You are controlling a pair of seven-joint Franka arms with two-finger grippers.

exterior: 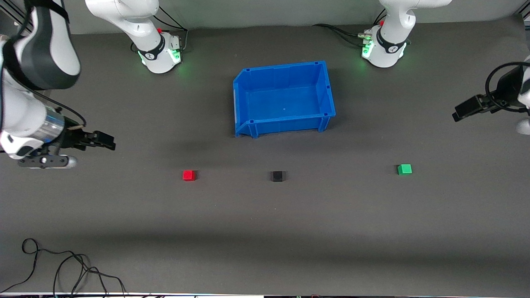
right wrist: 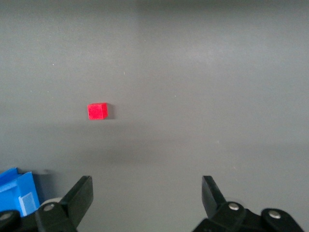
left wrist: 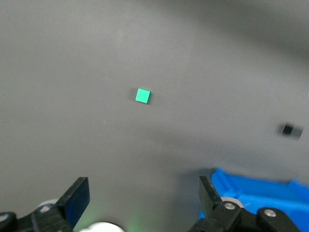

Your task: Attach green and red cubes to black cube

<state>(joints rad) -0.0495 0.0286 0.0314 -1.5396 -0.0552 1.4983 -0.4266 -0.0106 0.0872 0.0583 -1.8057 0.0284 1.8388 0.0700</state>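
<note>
**Three cubes in a row, both grippers spread and holding nothing**

The black cube [exterior: 278, 176] sits on the dark grey table [exterior: 265, 231], nearer to the front camera than the blue bin [exterior: 284, 98] and well apart from it. The red cube [exterior: 189, 175] lies in the same row, toward the right arm's end of the table. The green cube [exterior: 404, 169] lies toward the left arm's end, a little farther from the black cube than the red one is. None of the three cubes touches another.

The right gripper [exterior: 108, 141] hangs over bare table at the right arm's end, well apart from the red cube. In the right wrist view its fingers [right wrist: 79, 195] stand released and wide, with the red cube [right wrist: 97, 111] on the table ahead of them.

The left gripper [exterior: 457, 114] hangs over the table at the left arm's end. Its fingers [left wrist: 77, 197] are likewise spread with nothing between them; the green cube [left wrist: 142, 96] and a corner of the bin [left wrist: 256, 191] show in that wrist view.

A loose black cable [exterior: 62, 269] lies at the table's edge nearest the front camera.
</note>
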